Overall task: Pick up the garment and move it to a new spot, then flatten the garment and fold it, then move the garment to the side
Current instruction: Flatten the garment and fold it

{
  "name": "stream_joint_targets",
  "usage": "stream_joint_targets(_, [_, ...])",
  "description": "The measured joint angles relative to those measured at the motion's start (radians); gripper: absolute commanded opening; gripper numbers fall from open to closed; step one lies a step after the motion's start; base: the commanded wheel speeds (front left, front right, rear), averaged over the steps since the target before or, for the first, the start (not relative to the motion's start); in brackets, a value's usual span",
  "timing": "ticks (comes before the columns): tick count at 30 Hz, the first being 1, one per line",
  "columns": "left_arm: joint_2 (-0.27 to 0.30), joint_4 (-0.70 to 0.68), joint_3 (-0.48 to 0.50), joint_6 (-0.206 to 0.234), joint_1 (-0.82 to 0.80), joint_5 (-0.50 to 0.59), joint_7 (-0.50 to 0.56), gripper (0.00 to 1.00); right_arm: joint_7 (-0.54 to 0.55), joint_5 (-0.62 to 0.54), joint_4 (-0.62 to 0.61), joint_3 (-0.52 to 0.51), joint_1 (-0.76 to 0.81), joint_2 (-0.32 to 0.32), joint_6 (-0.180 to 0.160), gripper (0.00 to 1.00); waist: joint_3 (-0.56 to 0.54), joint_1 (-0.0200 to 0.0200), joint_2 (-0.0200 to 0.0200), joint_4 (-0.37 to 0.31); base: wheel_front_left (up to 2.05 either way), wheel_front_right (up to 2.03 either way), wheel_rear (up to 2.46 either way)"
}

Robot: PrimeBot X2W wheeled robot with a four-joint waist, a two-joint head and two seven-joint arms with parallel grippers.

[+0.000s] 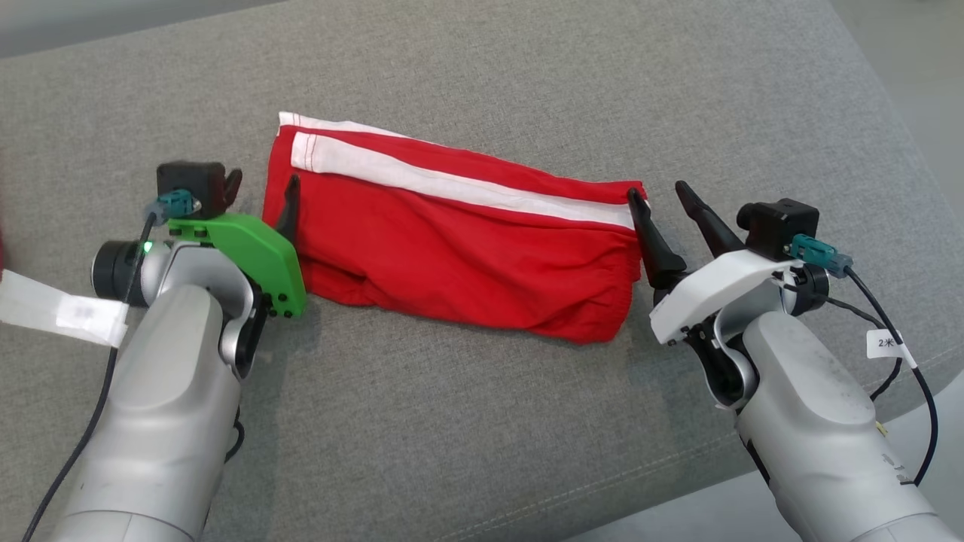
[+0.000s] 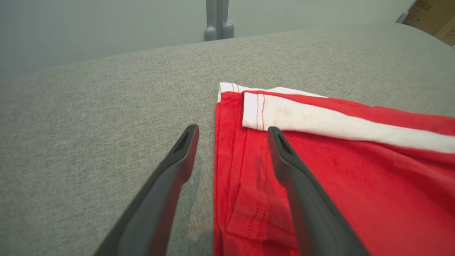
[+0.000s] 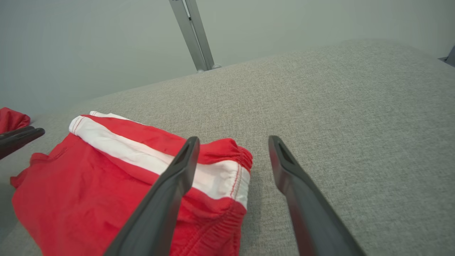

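Grey woven cushion (image 1: 482, 421) filled the foreground, with both pale forearms rising from the bottom edge of the head view. Just past them, the left gripper (image 1: 263, 181) and the right gripper (image 1: 657, 190) stood at the two ends of the garment (image 1: 452, 248), each with its fingers spread wide and grasping nothing. The left gripper straddled the garment's left hem, one finger over bare cushion and the other over red cloth. The right gripper straddled the gathered right end the same way, its inner finger over the cloth and its outer one over the cushion. Whether any fingertip touched the fabric could not be told. The garment lay folded into a long red strip across the middle of the cushion, slanting slightly, with a white stripe (image 1: 452, 183) along its far edge. Beyond it ran more bare cushion, then a grey post (image 2: 217, 19) against a pale wall (image 2: 89, 25).
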Motion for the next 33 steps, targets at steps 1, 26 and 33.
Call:
stream_joint_targets(1, [0.000,0.015,0.001,0.000,0.010,-0.006,0.007,1.00,0.000,-0.001,-0.005,0.000,0.003,0.000,0.000,1.00,-0.007,0.0000,0.0000,0.002,0.00,0.00,0.00])
stream_joint_targets(26, [-0.011,0.153,0.010,0.013,0.010,-0.039,0.095,0.19,0.000,-0.044,-0.141,-0.053,0.077,0.000,0.000,1.00,-0.024,0.0000,0.0000,-0.037,0.00,0.00,0.00])
stream_joint_targets(33, [-0.034,0.163,-0.037,-0.026,0.012,-0.039,0.120,0.00,-0.001,-0.049,-0.154,-0.080,0.107,-0.004,0.000,1.00,-0.043,0.0000,0.0000,-0.010,0.00,0.00,0.00])
